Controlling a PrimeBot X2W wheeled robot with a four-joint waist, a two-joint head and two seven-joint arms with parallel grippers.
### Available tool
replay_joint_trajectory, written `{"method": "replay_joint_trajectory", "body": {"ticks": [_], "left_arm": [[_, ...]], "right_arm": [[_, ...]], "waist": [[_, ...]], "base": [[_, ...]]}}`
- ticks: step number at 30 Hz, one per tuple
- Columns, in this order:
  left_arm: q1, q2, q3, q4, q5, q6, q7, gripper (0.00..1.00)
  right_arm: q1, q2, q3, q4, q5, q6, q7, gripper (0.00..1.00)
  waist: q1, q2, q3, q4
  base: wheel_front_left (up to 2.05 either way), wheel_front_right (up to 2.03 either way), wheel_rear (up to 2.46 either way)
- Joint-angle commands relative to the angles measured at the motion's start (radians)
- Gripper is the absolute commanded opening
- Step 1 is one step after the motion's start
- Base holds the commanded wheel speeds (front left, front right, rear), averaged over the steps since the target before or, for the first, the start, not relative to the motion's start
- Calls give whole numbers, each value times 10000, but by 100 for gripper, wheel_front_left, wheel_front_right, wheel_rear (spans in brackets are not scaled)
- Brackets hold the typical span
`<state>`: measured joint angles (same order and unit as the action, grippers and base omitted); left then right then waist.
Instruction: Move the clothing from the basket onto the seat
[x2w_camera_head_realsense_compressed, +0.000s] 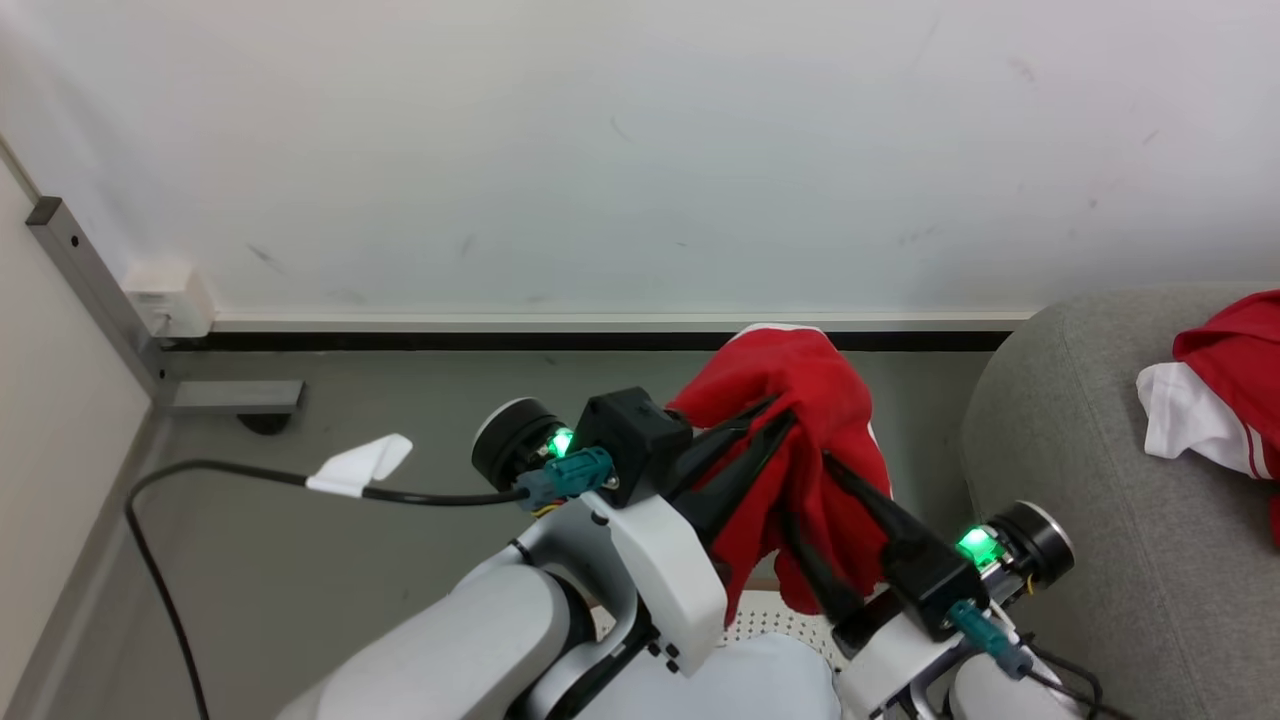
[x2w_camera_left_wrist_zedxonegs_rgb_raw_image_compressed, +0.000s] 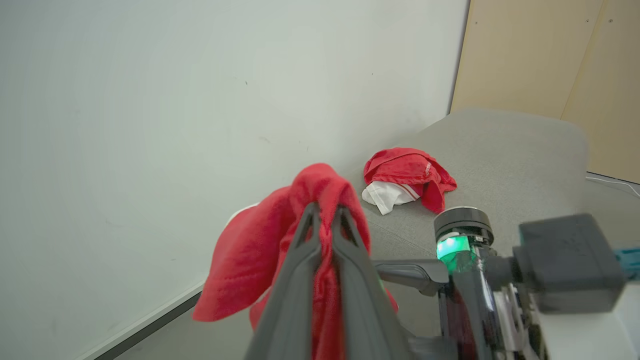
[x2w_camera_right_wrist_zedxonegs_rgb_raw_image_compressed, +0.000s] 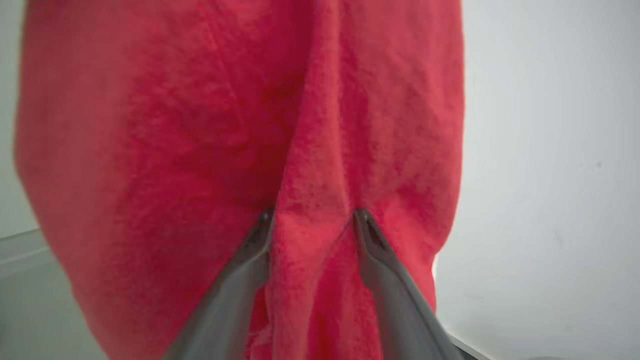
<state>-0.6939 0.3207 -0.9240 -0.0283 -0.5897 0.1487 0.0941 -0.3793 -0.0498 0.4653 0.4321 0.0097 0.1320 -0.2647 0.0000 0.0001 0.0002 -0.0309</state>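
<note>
Drooping crumpled bright red clothing (x2w_camera_head_realsense_compressed: 810, 395)

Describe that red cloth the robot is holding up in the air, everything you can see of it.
The red garment is soft, slightly fuzzy bright red fabric, bunched and creased, with slivers of white at its edges. It hangs in the air before the white wall, beside the grey sofa. The left fingers pinch a ridge of it shut; the right fingers stand apart with a fold between them.
</note>
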Motion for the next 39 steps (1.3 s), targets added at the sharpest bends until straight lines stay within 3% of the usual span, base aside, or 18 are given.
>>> {"method": "replay_joint_trajectory", "body": {"ticks": [1, 3, 8, 10, 17, 28, 39], "left_arm": [[-90, -57, -39, 79, -50, 0, -52, 0], [-80, -87, -49, 174, -5, 39, -110, 0], [-13, -43, -61, 396, 123, 88, -331, 45], [76, -18, -56, 443, 191, 137, -458, 100], [325, -59, -199, 519, 202, 111, -768, 100], [441, -148, -467, 590, 330, 85, -956, 100], [319, 11, -714, 430, 482, -11, -872, 100]], "right_arm": [[-207, -19, -88, 88, 315, -24, 8, 0], [-250, -19, -165, 86, 609, -26, 8, 0], [-364, -21, -743, 25, 1081, -24, 8, 0], [-364, -21, -1064, -49, 1169, -26, 8, 0], [-487, -24, -2604, -523, 1042, -26, 7, 0], [-384, -21, -4795, -1372, 135, -26, 7, 0], [-237, -13, -6045, -2370, -258, -24, 7, 0]], "waist": [[0, -1, -25, -16], [0, -1, -38, -64], [0, -1, 25, -210], [0, -1, 73, -295], [0, -1, 412, -840], [0, -1, 1001, -2303], [0, -1, 1928, -3457]], "base": [[0, 0, 0], [0, 0, 0], [0, 0, 0], [0, 0, 0], [0, 0, 0], [0, 0, 0], [0, 0, 0]]}}
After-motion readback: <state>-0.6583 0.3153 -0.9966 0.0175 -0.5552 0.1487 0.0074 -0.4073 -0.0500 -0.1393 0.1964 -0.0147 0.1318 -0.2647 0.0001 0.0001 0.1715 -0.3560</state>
